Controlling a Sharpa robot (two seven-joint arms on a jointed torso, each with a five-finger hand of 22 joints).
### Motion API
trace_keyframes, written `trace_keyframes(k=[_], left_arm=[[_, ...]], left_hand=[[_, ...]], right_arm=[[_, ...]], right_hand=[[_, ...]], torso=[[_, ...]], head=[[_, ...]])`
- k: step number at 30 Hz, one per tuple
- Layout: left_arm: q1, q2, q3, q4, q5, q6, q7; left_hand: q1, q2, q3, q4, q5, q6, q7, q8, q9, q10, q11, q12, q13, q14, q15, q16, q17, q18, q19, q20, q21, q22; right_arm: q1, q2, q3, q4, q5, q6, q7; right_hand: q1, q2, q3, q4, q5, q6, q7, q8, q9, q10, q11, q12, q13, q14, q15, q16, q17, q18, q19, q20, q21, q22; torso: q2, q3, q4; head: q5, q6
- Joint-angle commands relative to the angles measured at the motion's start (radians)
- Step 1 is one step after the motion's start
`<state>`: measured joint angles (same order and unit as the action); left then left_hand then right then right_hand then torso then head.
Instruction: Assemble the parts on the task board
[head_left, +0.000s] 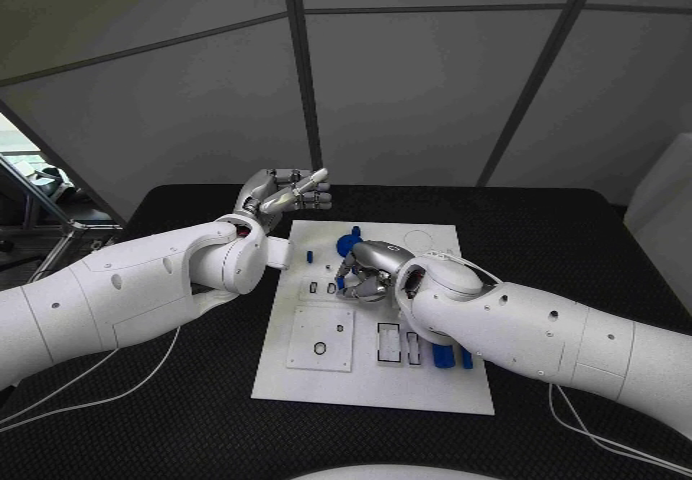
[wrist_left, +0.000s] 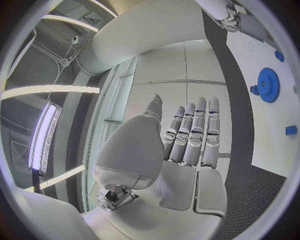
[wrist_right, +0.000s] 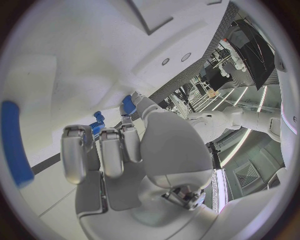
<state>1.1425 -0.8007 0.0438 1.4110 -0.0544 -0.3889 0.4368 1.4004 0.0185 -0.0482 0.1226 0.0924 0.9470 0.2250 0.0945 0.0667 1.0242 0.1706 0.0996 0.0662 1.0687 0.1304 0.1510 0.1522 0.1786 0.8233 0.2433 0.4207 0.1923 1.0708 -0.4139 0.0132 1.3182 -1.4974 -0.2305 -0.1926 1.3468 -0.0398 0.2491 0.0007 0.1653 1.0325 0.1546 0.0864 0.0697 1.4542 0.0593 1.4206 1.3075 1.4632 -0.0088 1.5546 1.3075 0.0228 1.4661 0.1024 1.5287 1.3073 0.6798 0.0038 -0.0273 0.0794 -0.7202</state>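
Task board (head_left: 378, 385), a white plate, lies lengthwise away from the robot mid-counter (head_left: 577, 250), black margins all round. Left hand (head_left: 283, 193) hovers beyond its far-left corner, fingers straight and empty. Right hand (head_left: 368, 272) curls its fingers on a small blue part (wrist_right: 128, 104) over the board.

The left arm (head_left: 123, 290) was a thick, smooth white shell, rounded at its joints, with small dark screw holes dotted along its casing; a thin white cable (head_left: 87, 385) trailed beneath it. The right arm (head_left: 555, 335) wore the same glossy white casing and small dark holes, with a thin white cable (head_left: 599, 430) below it. The left hand (head_left: 284, 192) was silver metal with segmented fingers and pale tips; the right hand (head_left: 368, 268) was likewise silver, its palm a smooth grey dome.
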Motion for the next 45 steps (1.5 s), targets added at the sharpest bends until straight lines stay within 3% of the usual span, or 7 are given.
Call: trace_keyframes(k=[1,20,24,34,40,45], left_arm=[[0.002,0.001,0.001,0.000,-0.004,0.011,0.003],[0.002,0.000,0.001,-0.001,-0.004,0.012,0.002],[0.002,0.000,0.001,-0.001,-0.004,0.013,0.001],[0.002,0.000,0.001,-0.003,-0.007,0.013,-0.003],[0.002,-0.004,0.001,-0.009,-0.046,0.011,-0.027],[0.002,-0.015,0.001,-0.016,-0.127,0.057,-0.105]], left_hand=[[0.005,0.004,-0.002,-0.005,-0.002,0.002,0.003,-0.007,-0.001,-0.001,0.006,-0.006,0.000,0.003,0.002,-0.005,0.001,0.003,-0.005,0.000,0.006,0.001],[0.005,0.004,-0.002,-0.005,-0.002,0.002,0.003,-0.007,-0.001,-0.001,0.006,-0.006,0.000,0.003,0.002,-0.005,0.001,0.003,-0.005,0.000,0.006,0.001],[0.006,0.006,-0.002,-0.006,-0.001,0.002,0.003,-0.008,-0.001,-0.001,0.006,-0.007,-0.001,0.003,0.002,-0.007,0.002,0.003,-0.006,0.000,0.007,0.001],[0.006,0.006,-0.002,-0.007,-0.001,0.002,0.003,-0.008,-0.001,-0.001,0.006,-0.007,-0.001,0.003,0.002,-0.007,0.002,0.003,-0.006,0.000,0.007,0.001],[0.006,0.013,-0.003,-0.013,-0.001,0.018,-0.011,-0.004,0.001,0.012,-0.004,-0.005,0.001,0.021,-0.006,-0.005,0.011,0.006,0.009,-0.005,0.017,0.004],[0.027,0.029,0.015,-0.035,0.000,0.046,-0.030,-0.001,0.001,0.097,-0.031,0.025,0.014,0.100,-0.037,0.024,0.045,0.007,0.061,-0.031,0.051,0.018]], right_arm=[[-0.002,-0.001,-0.003,-0.001,-0.014,0.017,-0.015],[-0.002,-0.001,-0.003,0.001,-0.015,-0.017,-0.016],[-0.002,-0.001,-0.003,0.001,-0.013,-0.047,-0.012],[-0.003,-0.007,-0.003,0.009,-0.007,-0.159,0.024],[-0.003,-0.050,-0.003,0.066,0.007,-0.218,0.090],[0.007,-0.130,-0.001,0.152,0.045,-0.198,0.226]], right_hand=[[-0.009,-0.017,-0.007,0.002,-0.010,-0.010,0.001,-0.005,-0.001,0.000,0.011,-0.006,0.117,0.100,0.009,0.002,0.229,-0.001,0.031,0.008,-0.003,0.176],[-0.055,-0.047,-0.054,0.026,-0.042,-0.043,0.006,-0.017,-0.002,-0.015,0.018,-0.024,0.101,0.099,0.015,0.000,0.226,0.000,0.029,0.015,-0.005,0.174],[-0.081,-0.065,-0.096,0.048,-0.061,-0.077,0.013,-0.022,-0.003,-0.033,0.024,-0.046,0.081,0.099,0.020,0.000,0.226,0.001,0.028,0.019,-0.006,0.172],[-0.051,-0.057,-0.136,0.066,-0.040,-0.127,0.025,-0.017,-0.002,-0.071,0.034,-0.091,0.036,0.099,0.030,0.001,0.227,0.003,0.021,0.029,-0.011,0.165],[-0.037,-0.049,-0.143,0.068,-0.020,-0.121,0.023,-0.010,0.000,-0.069,0.033,-0.089,0.036,0.099,0.029,0.001,0.227,0.003,0.021,0.030,-0.011,0.165],[-0.012,-0.032,-0.143,0.062,0.000,-0.077,0.011,0.016,0.008,-0.071,0.023,-0.093,0.030,0.087,0.022,-0.021,0.180,0.018,-0.029,0.025,-0.045,0.107]], torso=[[0.000,0.0000,0.0000],[-0.001,-0.0001,0.0002],[-0.001,-0.0001,0.0003],[0.000,0.0006,0.0004],[-0.004,0.0006,-0.0013],[-0.012,0.0024,-0.0080]], head=[[-0.001,0.000],[-0.001,-0.002],[-0.001,-0.001],[-0.001,0.001],[0.002,0.007],[0.013,0.020]])
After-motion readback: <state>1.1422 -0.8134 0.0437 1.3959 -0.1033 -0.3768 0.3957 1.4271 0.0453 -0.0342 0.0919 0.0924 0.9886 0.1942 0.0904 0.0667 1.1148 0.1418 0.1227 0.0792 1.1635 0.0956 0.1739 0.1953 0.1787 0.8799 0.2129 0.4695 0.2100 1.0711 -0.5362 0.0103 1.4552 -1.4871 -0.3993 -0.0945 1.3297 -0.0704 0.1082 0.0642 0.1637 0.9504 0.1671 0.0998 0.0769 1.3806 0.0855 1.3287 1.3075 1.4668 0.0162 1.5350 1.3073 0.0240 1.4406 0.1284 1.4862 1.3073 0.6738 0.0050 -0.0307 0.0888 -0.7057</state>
